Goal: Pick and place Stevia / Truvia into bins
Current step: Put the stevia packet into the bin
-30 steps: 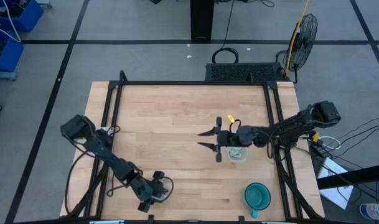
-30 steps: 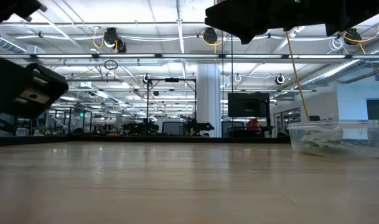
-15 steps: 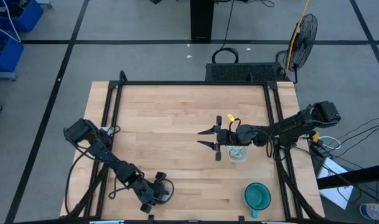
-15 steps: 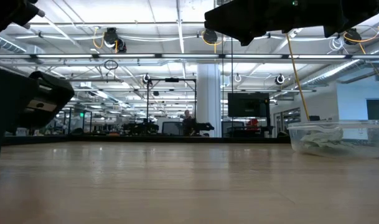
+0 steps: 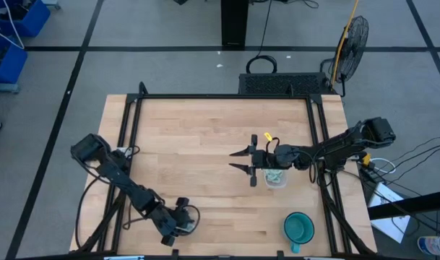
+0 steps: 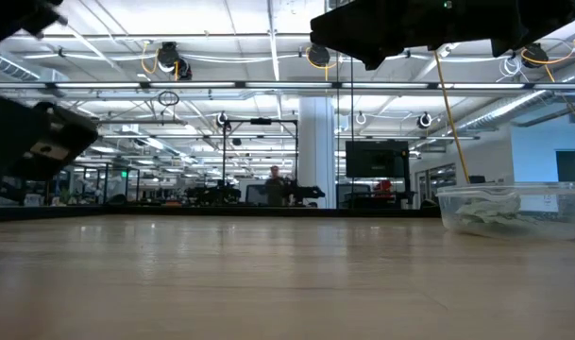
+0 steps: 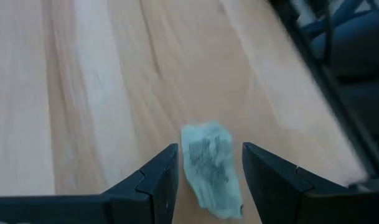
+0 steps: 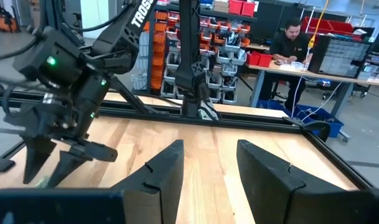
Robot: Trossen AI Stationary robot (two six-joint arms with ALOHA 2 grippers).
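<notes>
One pale green Stevia packet (image 7: 208,167) lies flat on the wood near the table's near edge, left of the middle. My left gripper (image 5: 182,225) hangs over it, slanting down and open, one finger on either side of the packet (image 7: 209,149); whether a finger touches it I cannot tell. The clear bin (image 5: 275,178) stands right of the table's middle, holding several pale packets (image 6: 495,212). My right gripper (image 5: 235,162) is held level above the table just left of the bin, open with nothing between its fingers (image 8: 208,158).
A round teal cup (image 5: 299,227) stands at the near right corner. A black frame rail (image 7: 338,74) runs close beside the left gripper along the table's edge. Bare wood lies between the packet and the bin. A person sits at a desk (image 8: 292,43) beyond the table.
</notes>
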